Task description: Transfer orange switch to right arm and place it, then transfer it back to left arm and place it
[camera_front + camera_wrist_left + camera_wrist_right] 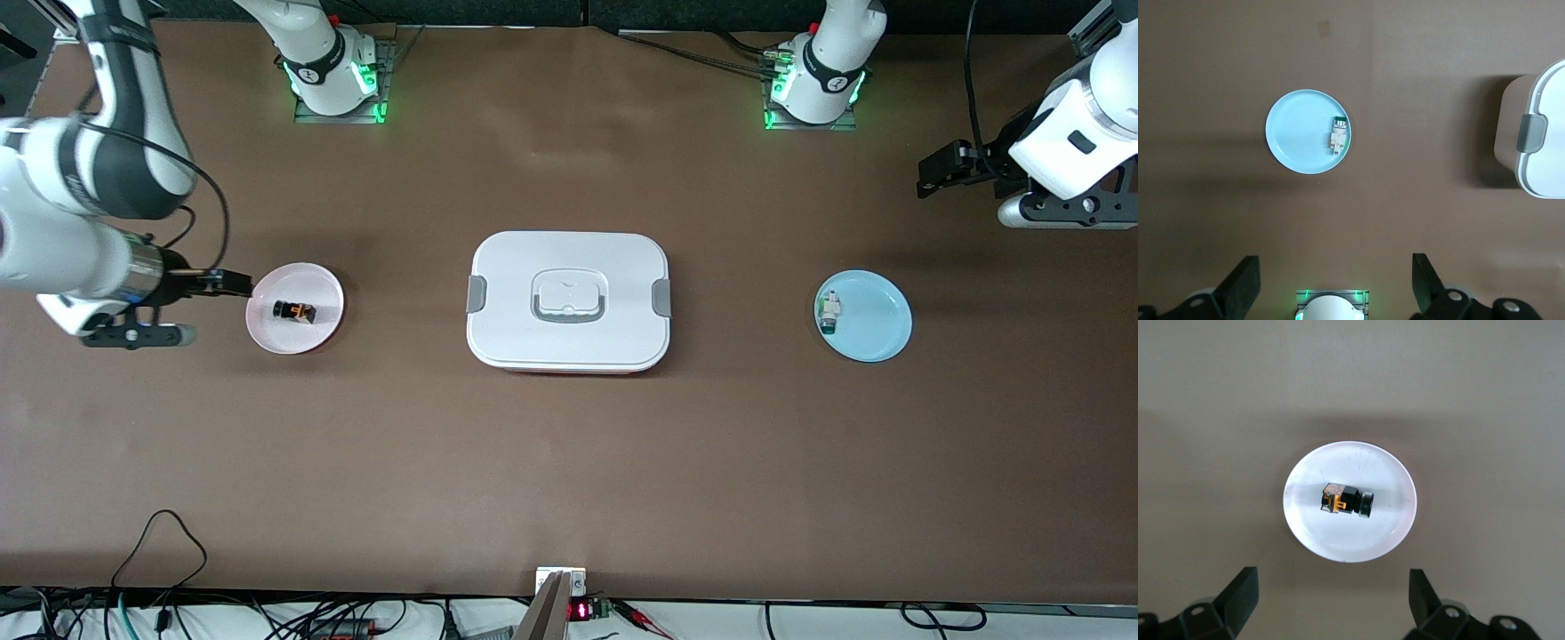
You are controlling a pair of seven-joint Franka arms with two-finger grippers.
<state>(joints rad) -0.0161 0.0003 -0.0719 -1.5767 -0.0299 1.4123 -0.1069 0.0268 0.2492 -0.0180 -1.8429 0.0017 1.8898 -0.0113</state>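
Note:
The orange switch (294, 311), black with an orange section, lies on its side on a pale pink plate (313, 336) toward the right arm's end of the table. In the right wrist view, the switch (1347, 501) rests mid-plate (1351, 543). My right gripper (236, 283) hangs open over the table just off that plate's rim, and its fingers (1241, 593) are spread wide with nothing between them (1333, 597). The white box (569, 300) stands in the middle of the table. My left gripper (942, 173) is open and empty (1336, 283) over bare table at the left arm's end.
A light blue plate (880, 320) toward the left arm's end holds a small white-and-green part (829, 312); the left wrist view shows both the plate (1295, 137) and the part (1338, 135). The box's clipped end (1541, 133) also shows there. Cables lie along the table's near edge.

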